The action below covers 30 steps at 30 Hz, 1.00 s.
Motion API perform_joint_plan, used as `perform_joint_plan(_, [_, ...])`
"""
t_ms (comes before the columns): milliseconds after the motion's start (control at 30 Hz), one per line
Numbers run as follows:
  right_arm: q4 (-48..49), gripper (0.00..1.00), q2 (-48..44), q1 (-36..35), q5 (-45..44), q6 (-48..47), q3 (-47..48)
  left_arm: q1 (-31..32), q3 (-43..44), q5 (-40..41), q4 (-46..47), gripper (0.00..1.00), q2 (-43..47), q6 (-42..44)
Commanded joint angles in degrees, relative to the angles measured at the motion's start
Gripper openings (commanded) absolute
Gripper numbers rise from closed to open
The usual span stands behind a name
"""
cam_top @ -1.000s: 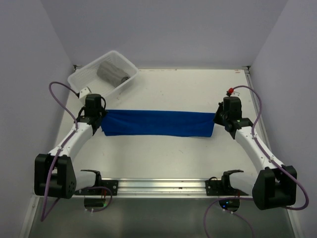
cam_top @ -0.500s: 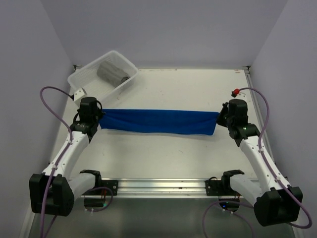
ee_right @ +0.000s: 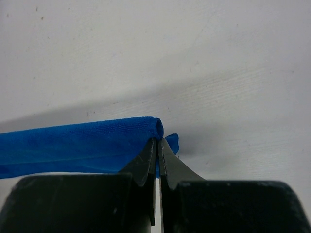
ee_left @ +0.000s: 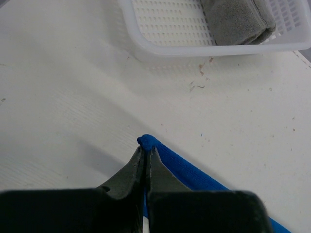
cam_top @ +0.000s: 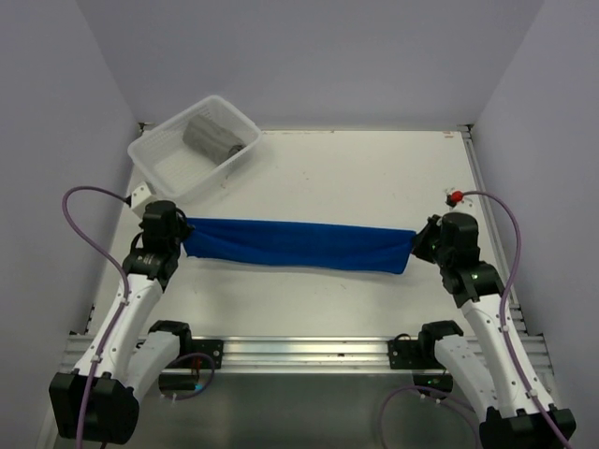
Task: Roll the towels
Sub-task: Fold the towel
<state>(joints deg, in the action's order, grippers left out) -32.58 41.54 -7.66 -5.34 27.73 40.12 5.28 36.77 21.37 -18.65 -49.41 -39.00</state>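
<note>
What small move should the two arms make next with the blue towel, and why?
Probably lower both ends until the blue towel lies flat on the table. The left gripper and right gripper each pinch one end; the strip hangs stretched between them, casting a shadow, so rolling cannot start.

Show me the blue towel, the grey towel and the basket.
blue towel (cam_top: 298, 245), top view, middle of its stretched span.
grey towel (cam_top: 213, 137), top view, middle of the bundle.
basket (cam_top: 173, 161), top view, its bare floor.
</note>
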Motion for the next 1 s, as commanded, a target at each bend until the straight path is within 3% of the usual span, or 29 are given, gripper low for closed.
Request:
perform_joint_plan(0, [-2.3,0.0,-3.1,0.2,0.0,1.4,-1.9,-0.4,-1.4,1.1,-1.5,0.0,1.3,-2.2])
perform_joint_plan(233, [-0.9,0.0,0.6,0.2,-1.0,2.5,-2.9,-0.4,-3.6,1.5,1.1,0.0,-0.2,-2.5])
perform_joint_plan(967, [14.7,0.0,29.7,0.2,-6.3,1.7,3.6,-0.4,4.3,1.7,14.3,0.0,-25.5,0.3])
